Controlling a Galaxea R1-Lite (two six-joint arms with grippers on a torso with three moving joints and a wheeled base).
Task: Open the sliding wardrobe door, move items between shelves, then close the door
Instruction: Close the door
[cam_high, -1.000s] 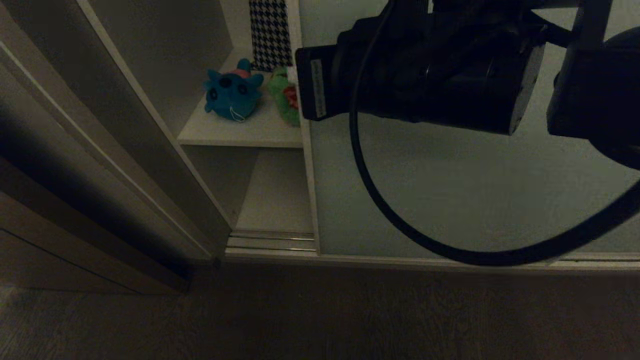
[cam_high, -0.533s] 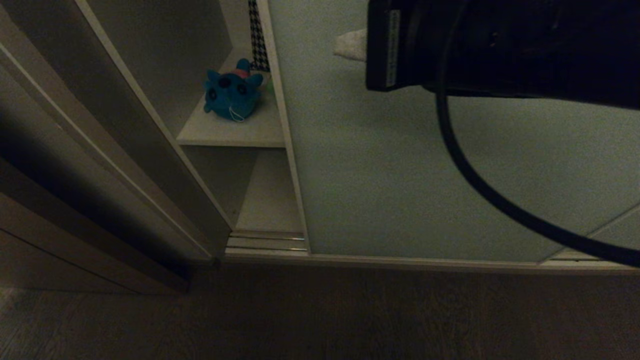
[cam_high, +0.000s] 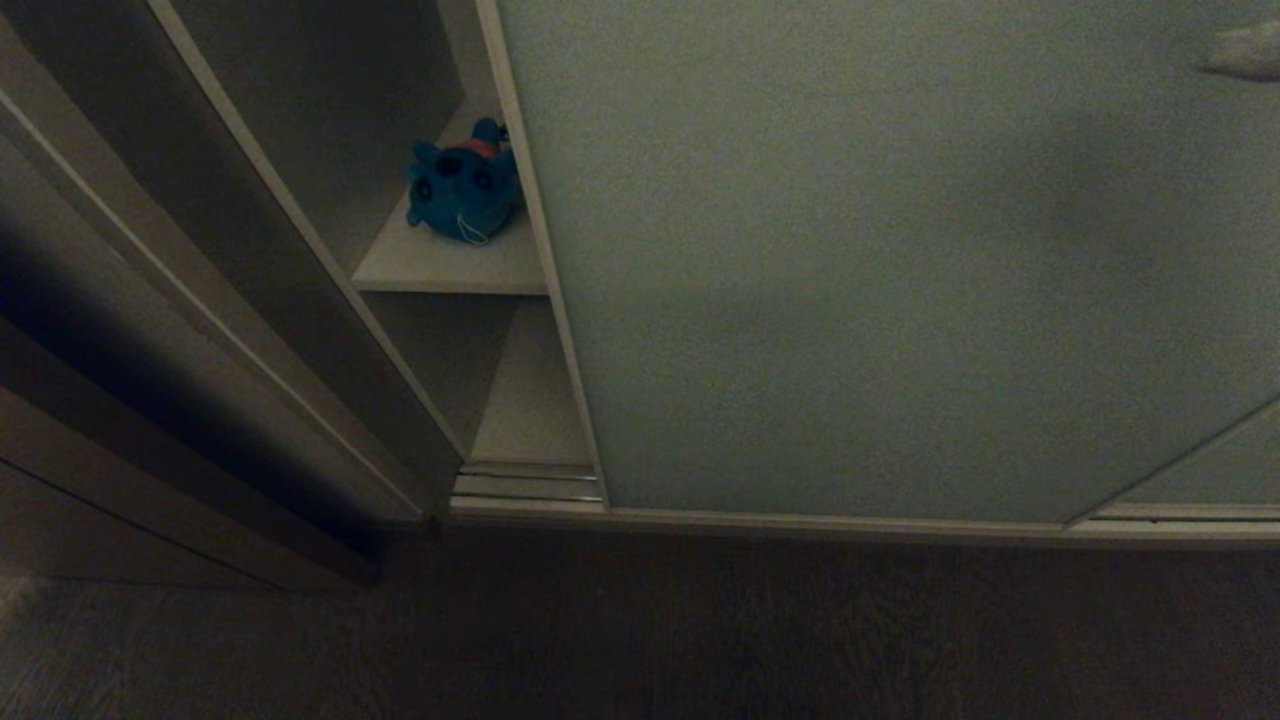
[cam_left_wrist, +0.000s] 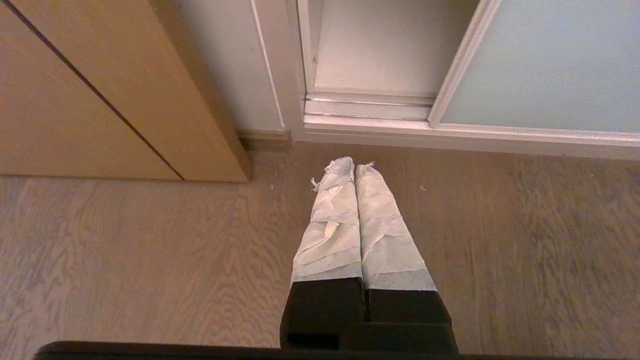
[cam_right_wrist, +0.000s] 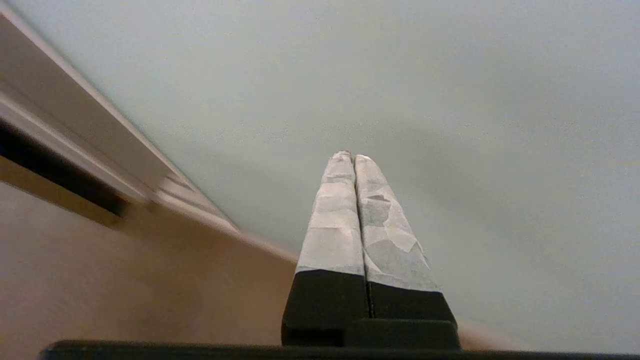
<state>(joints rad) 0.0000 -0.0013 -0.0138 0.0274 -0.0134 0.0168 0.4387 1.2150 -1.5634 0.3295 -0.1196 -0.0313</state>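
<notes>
— Across most of the head view, what is seen?

— The sliding wardrobe door (cam_high: 850, 260), a pale grey-green panel with a thin cream frame, is seen covering the wardrobe from the right edge almost to the left side. Only a narrow gap is left open at the left.

— What is shown in that gap?

— A teal-blue plush toy (cam_high: 462, 190) is seen resting on a white shelf (cam_high: 440, 270), just beside the door's left edge. A lower shelf (cam_high: 530, 400) and the ribbed floor track (cam_high: 525, 485) are visible below it.

— Where are the grippers?

— The right gripper (cam_right_wrist: 348, 156) is held close before the door panel, its taped fingers pressed together, nothing clamped. The left gripper (cam_left_wrist: 348, 162) is held back from the wardrobe, pointing toward the wooden floor (cam_left_wrist: 125, 260) near its left corner, fingers likewise together and empty.
</notes>
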